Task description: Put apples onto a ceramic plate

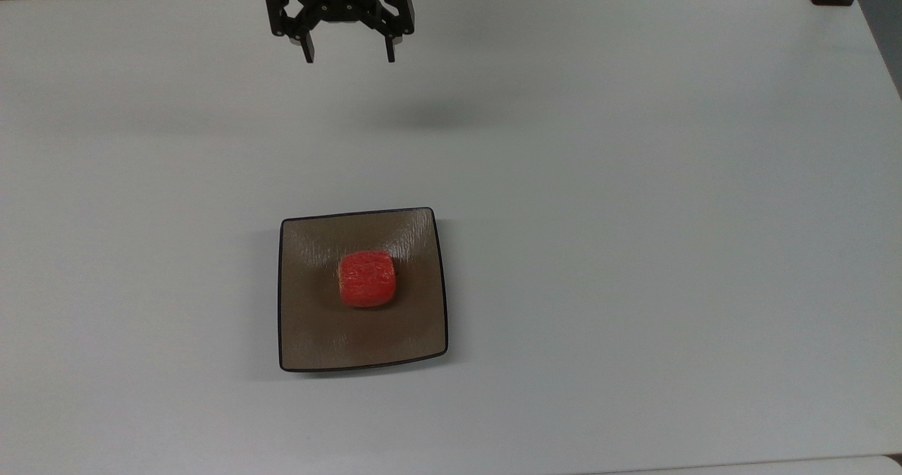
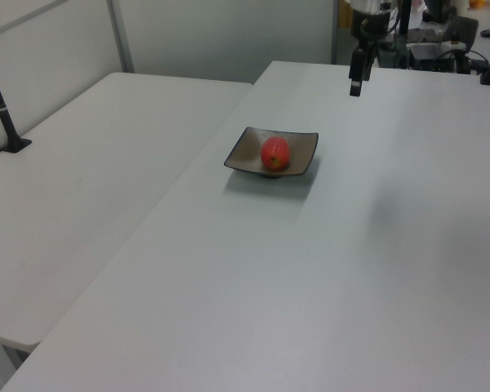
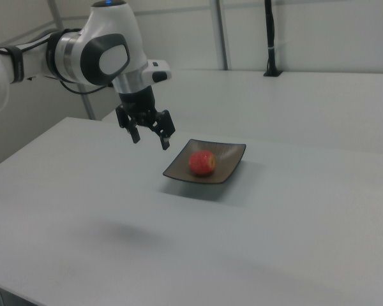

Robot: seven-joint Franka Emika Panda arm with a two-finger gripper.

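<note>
A wide white table [image 1: 634, 179] is seen in all three views, with a second white table [image 2: 82, 171] set beside it at the left view's left. The white arm [image 3: 83, 54] is seen reaching in from the right view's left, raised above the tabletop. The gripper [image 1: 349, 56] is held in the air near the far edge of the table in the top view, well apart from the plate; its black fingers [image 1: 308, 52] are spread wide with nothing between them, pointing down. In the right view the gripper [image 3: 150, 139] is seen to the left of the plate and above it. A soft shadow [image 1: 430, 117] is cast on the table below. The plate [image 1: 317, 327], square, glossy brown, dark-rimmed, is set flat on the table, left of centre in the top view. The apple [image 1: 366, 278], red and barrel-shaped, is found lying on the middle of the plate, touching its surface; it is also noted in the left view [image 2: 274, 153] and the right view [image 3: 202, 162].
</note>
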